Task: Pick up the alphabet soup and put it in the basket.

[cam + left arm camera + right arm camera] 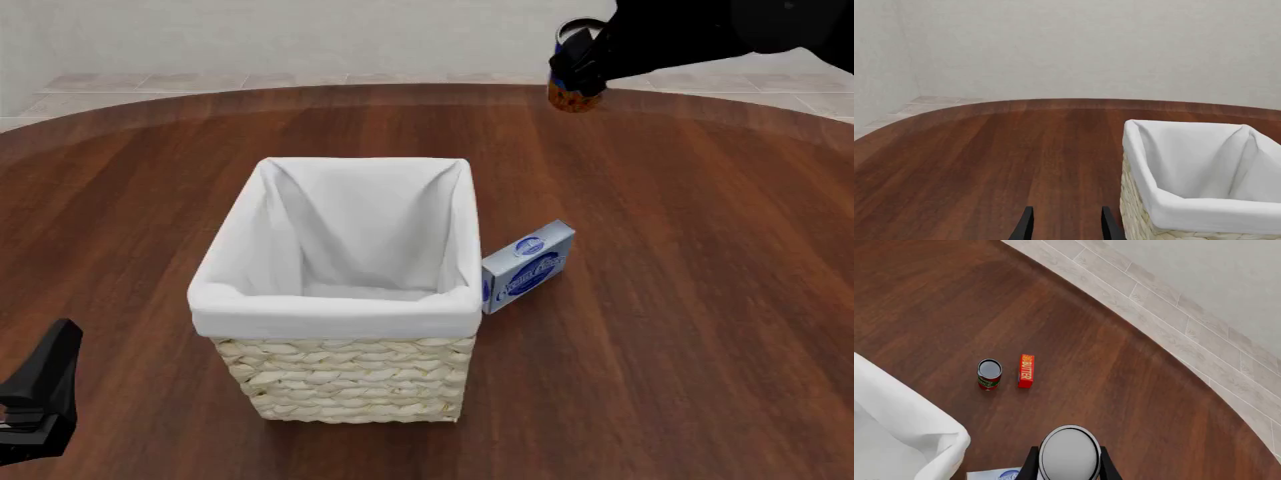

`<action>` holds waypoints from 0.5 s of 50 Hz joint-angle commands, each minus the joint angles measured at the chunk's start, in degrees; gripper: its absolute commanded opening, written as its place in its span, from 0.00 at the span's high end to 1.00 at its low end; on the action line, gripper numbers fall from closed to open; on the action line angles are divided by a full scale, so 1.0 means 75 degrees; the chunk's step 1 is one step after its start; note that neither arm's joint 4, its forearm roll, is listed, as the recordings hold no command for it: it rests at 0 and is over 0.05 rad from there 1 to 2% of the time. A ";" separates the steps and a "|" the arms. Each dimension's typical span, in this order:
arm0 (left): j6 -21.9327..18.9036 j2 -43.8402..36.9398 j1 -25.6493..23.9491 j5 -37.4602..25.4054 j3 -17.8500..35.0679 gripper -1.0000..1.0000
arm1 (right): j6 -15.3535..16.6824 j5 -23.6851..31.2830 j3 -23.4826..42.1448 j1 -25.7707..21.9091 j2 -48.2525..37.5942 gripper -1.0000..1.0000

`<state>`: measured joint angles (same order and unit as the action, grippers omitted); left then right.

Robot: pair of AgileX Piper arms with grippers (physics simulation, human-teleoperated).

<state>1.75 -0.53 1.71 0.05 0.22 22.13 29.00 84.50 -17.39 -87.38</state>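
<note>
Left gripper (pixel 38 400) low at near left table edge, fingers (pixel 1025 226) parted, nothing between, aimed past basket (pixel 340 300). Basket mid-table, white liner over rim, upright. Blue-and-white box (pixel 529 265) touching or just beside basket's right side, tilted. Farther right, right gripper (pixel 583 68) raised above table (pixel 694 300), jaws clamped on alphabet soup (pixel 575 92); silvery top (pixel 1069 452) between fingers. Below on table: red can (pixel 989 374) just beside butter box (pixel 1027 371).

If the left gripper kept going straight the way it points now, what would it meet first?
Probably nothing soon: ahead of the left gripper lies bare table, then the wall. The basket sits just beside that line, so a finger might graze it; depth is unclear.
</note>
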 commanded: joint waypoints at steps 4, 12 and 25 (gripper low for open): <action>-0.0009 0.0007 0.0006 0.0000 0.0000 0.00 | -0.0094 0.0310 0.0632 -0.0538 -0.0124 1.00; -0.0035 0.0018 0.0004 0.0003 0.0001 0.00 | -0.0090 0.0449 0.0872 -0.0878 -0.0217 1.00; -0.0066 0.0021 -0.0013 0.0004 0.0001 0.00 | -0.0133 0.0641 0.1169 -0.1257 -0.0305 1.00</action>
<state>1.44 -0.41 1.69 0.07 0.23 22.56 32.80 90.83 -24.54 -89.45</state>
